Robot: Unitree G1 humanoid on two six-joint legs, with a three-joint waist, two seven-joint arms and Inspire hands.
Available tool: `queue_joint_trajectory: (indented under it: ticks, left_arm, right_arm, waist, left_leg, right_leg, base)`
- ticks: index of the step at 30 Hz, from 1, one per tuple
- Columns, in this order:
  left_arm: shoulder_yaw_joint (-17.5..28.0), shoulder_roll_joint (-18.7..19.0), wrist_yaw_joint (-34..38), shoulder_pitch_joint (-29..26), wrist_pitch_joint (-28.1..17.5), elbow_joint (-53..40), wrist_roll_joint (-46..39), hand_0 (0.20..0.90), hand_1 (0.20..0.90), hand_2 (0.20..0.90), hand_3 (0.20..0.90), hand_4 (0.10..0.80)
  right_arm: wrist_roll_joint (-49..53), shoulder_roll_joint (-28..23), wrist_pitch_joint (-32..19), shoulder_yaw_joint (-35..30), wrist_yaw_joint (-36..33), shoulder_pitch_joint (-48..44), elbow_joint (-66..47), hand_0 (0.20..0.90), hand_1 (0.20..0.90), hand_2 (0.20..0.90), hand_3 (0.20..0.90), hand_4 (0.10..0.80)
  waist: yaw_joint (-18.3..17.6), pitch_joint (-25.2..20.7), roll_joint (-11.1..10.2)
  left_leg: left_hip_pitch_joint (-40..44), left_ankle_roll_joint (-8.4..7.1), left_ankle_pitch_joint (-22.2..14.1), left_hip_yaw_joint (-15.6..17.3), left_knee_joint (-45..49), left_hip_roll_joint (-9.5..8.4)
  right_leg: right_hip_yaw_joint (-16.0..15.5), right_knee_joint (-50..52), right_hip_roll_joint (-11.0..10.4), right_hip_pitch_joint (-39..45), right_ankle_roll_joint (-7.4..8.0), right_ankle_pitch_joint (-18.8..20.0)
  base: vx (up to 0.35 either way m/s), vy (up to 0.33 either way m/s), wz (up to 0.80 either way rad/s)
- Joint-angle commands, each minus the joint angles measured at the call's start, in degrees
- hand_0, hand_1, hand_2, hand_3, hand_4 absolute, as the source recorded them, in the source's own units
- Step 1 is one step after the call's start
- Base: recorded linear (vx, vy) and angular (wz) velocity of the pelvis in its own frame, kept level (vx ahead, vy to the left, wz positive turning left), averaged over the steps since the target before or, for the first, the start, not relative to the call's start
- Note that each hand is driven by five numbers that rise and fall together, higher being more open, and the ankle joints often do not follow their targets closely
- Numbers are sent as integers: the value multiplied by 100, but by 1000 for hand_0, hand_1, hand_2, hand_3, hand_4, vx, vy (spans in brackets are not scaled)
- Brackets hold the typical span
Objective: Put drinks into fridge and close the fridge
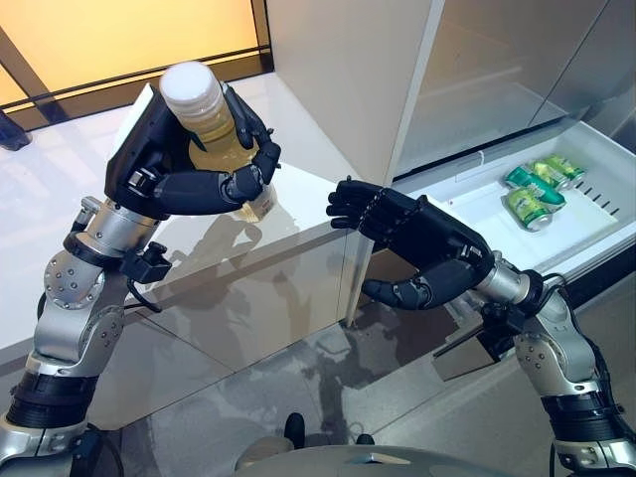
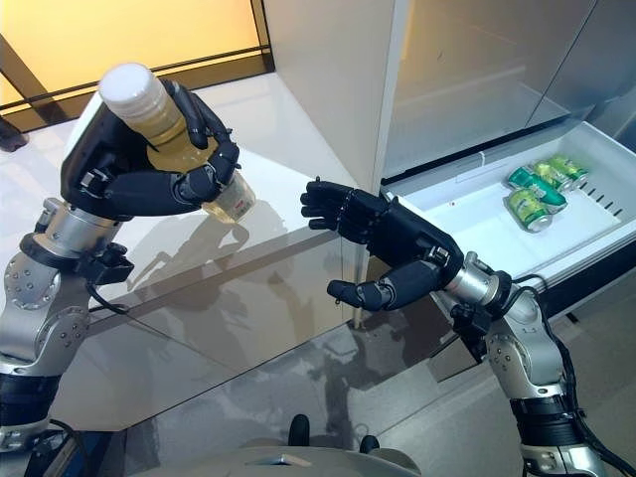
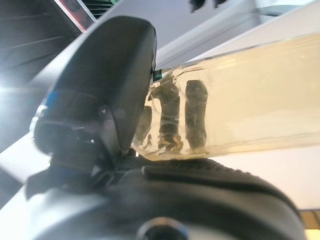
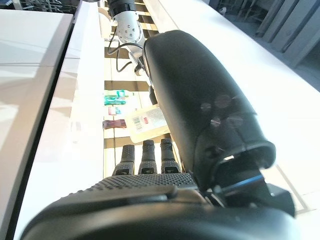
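Note:
My left hand (image 1: 169, 171) is shut on a clear bottle (image 1: 215, 137) of pale yellow drink with a white cap, held tilted above the white counter (image 1: 260, 260). In the left wrist view the fingers (image 3: 196, 115) show through the bottle (image 3: 250, 107). The right hand (image 1: 417, 235) hovers open and empty just right of the bottle, by the counter's corner. The right wrist view shows the bottle's (image 4: 147, 120) labelled end past the right hand (image 4: 200, 105). The fridge drawer (image 1: 475, 215) stands pulled out at the right, with green cans (image 1: 535, 195) lying in it.
A tall white fridge panel (image 1: 338, 79) rises behind the right hand, beside grey cabinet fronts (image 1: 497, 70). An orange-lit wall (image 1: 119, 40) is at the far left. Glossy floor (image 1: 328, 388) lies below the counter edge.

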Motion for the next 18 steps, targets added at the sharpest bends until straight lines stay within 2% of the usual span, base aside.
queue_joint_trajectory:
  ticks: [1,8,12,18]
  left_arm:
    - [439,-108,-26,-878,-830,-181,-890,300,300,300,200,100]
    - [80,-109,-69,-1056,-581,-308,-691,300,300,300,200,100]
    - [-345,-37,-47,-1286,-408,-283,-553,300,300,300,200,100]
    - [-873,-13,-61,-1598,-291,-257,-211,300,300,300,200,100]
  right_arm:
    - [411,5,-552,-140,-414,-226,-438,900,900,900,900,800]
    - [-73,-301,-243,77,-1161,-547,-364,900,900,900,900,800]
    - [-115,-546,145,447,-1541,-1041,-401,900,900,900,900,800]
    - [-129,-678,421,1001,-1881,-1714,-311,900,900,900,900,800]
  waist:
    - [-76,-873,-61]
    - [-90,-831,-78]
    - [-85,-810,-84]
    - [-43,-780,-102]
  left_leg:
    - [135,50,-633,-157,7,-226]
    - [153,35,-632,-148,7,-220]
    - [147,24,-620,-156,7,-228]
    - [174,28,-620,-177,7,-233]
  right_leg:
    - [-209,39,-82,-236,382,230]
    - [-224,38,-79,-239,377,246]
    - [-214,43,-72,-246,371,252]
    - [-218,58,-72,-216,355,245]
  base:
    - [0,0,0]
    - [-13,-4,-3]
    - [0,0,0]
    - [0,0,0]
